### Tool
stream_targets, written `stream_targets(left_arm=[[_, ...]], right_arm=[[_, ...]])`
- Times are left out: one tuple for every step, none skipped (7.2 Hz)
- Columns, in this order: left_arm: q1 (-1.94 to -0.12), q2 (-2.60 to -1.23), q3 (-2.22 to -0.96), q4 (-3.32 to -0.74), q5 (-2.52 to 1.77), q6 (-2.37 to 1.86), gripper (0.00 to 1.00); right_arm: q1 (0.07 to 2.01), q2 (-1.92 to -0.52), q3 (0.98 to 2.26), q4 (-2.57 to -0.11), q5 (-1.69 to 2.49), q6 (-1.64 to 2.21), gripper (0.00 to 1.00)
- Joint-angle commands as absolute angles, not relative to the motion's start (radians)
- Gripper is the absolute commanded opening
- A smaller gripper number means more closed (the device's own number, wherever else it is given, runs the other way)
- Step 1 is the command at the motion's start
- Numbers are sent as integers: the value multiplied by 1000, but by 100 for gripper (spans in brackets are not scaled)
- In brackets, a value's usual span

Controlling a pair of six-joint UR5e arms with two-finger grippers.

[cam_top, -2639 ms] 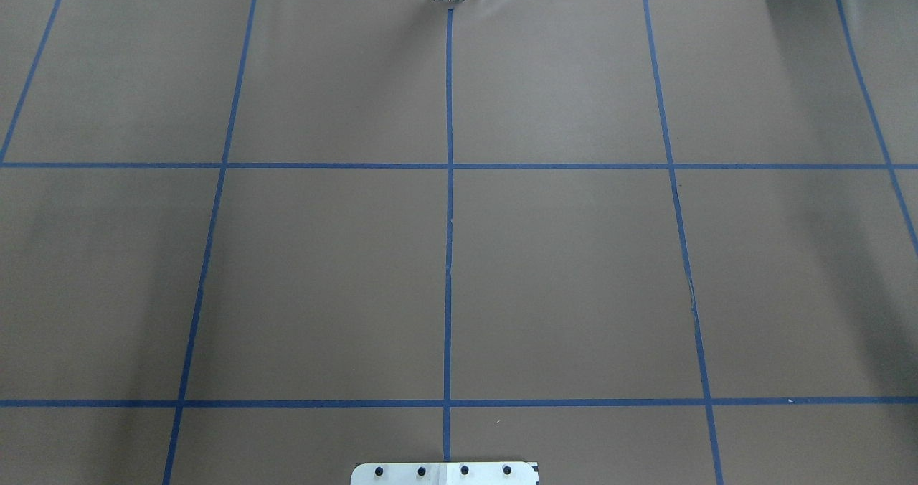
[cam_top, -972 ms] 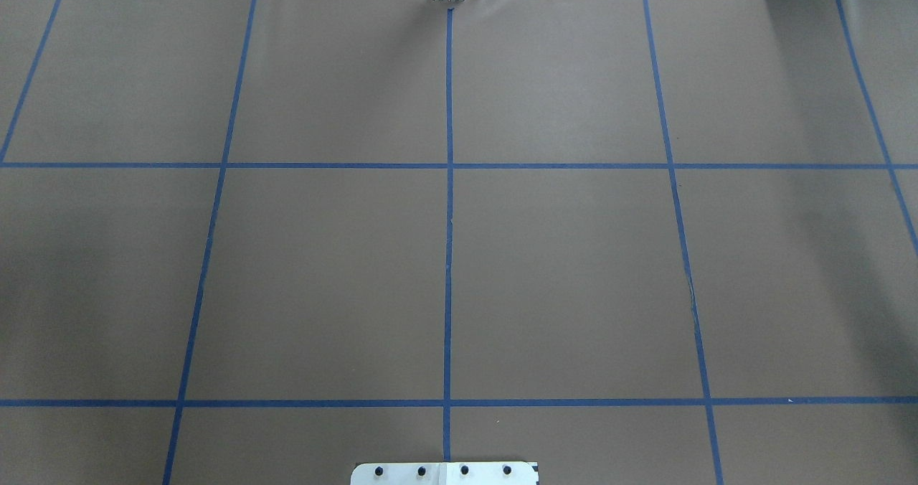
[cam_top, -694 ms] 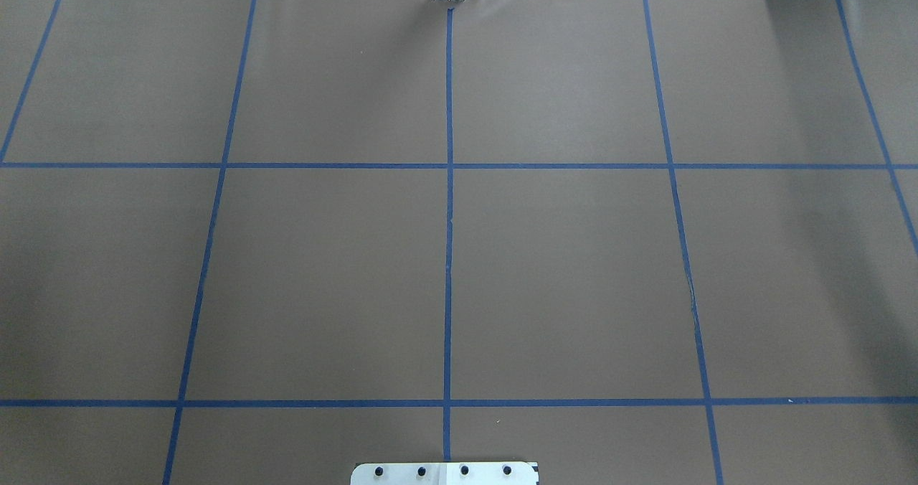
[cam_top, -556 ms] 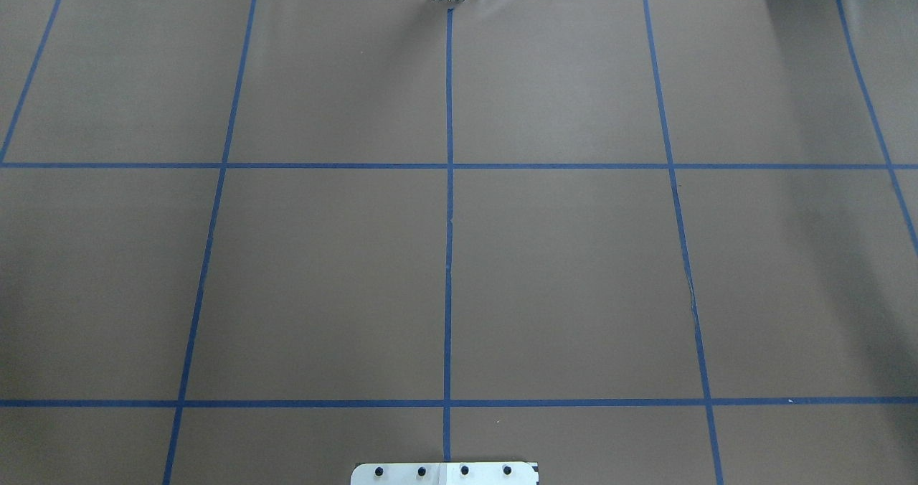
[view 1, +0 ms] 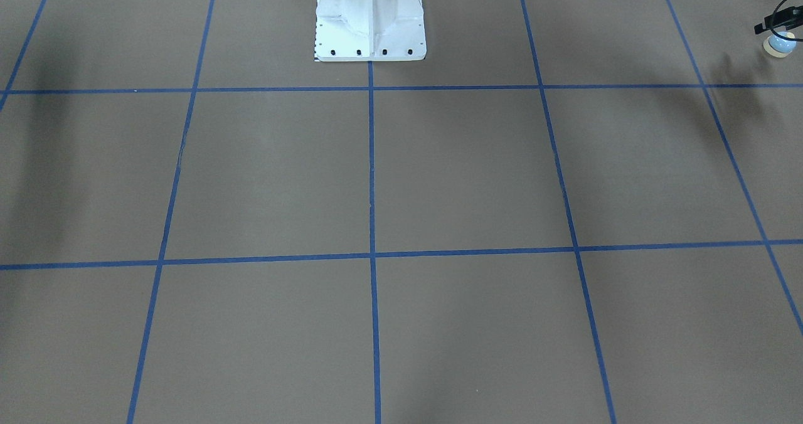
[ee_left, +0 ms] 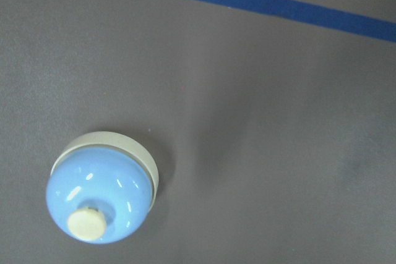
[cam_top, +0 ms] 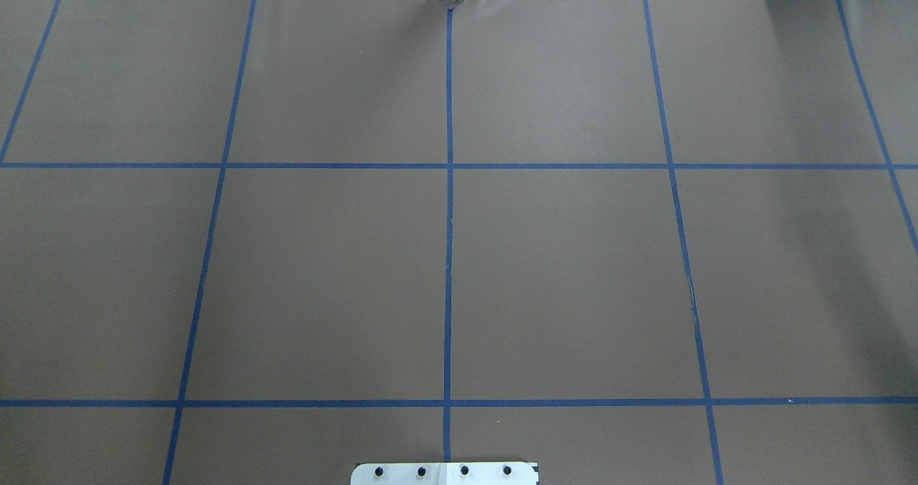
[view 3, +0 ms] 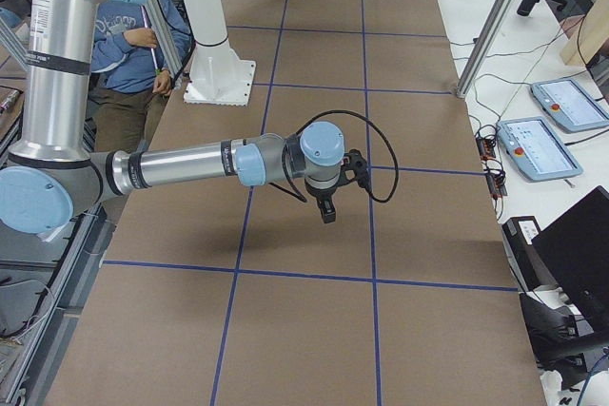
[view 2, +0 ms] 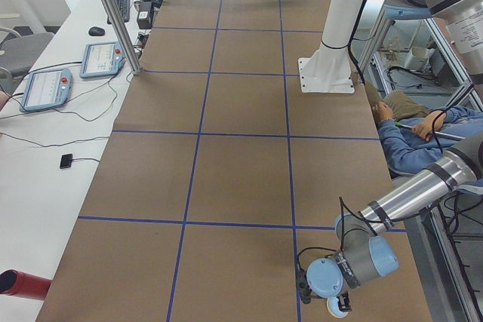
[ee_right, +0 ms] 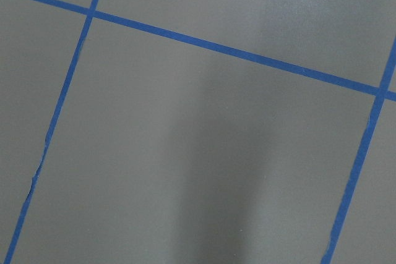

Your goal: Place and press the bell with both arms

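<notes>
Item, one bell (ee_left: 102, 196): it is stood upright on the brown table cover (cam_top: 323, 277), well apart from the one white pedestal (view 1: 370, 22), on the robot's left of it. Two arms are counted, the left arm (view 2: 411, 192) and the right arm (view 3: 181, 166). The left gripper (view 1: 773, 25) is held just above the bell; its opening cannot be told. The right gripper (view 3: 325, 208) is held over the cover, forward and right of the pedestal; its opening cannot be told.

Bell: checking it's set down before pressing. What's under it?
The bell appears to rest on the brown table cover, its base ring's shadow tight against it. What lies beneath the base itself is covered.
</notes>
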State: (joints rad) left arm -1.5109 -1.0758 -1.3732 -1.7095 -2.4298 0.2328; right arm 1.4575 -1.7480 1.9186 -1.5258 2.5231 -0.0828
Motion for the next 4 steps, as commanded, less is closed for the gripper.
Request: stream_targets(left_arm=[[-1511,-1112,-1304,-1713,-2428,281,99],[-1512,-1112,-1305,-1707,-2425,323,99],[-1534,-1114,-1315,-1706,-2389,334,99],[-1580,-1115,-1331,-1703,-2379,339,99]], right_arm=[[1456,-1752,1927,-1523,2523,-83,100],[1454,-1752,1927,-1525,2523,-83,100],[1451,-1752,1927,-1523,2523,-83,100],[1448,-1753,1927,-1523,2523,-83,100]])
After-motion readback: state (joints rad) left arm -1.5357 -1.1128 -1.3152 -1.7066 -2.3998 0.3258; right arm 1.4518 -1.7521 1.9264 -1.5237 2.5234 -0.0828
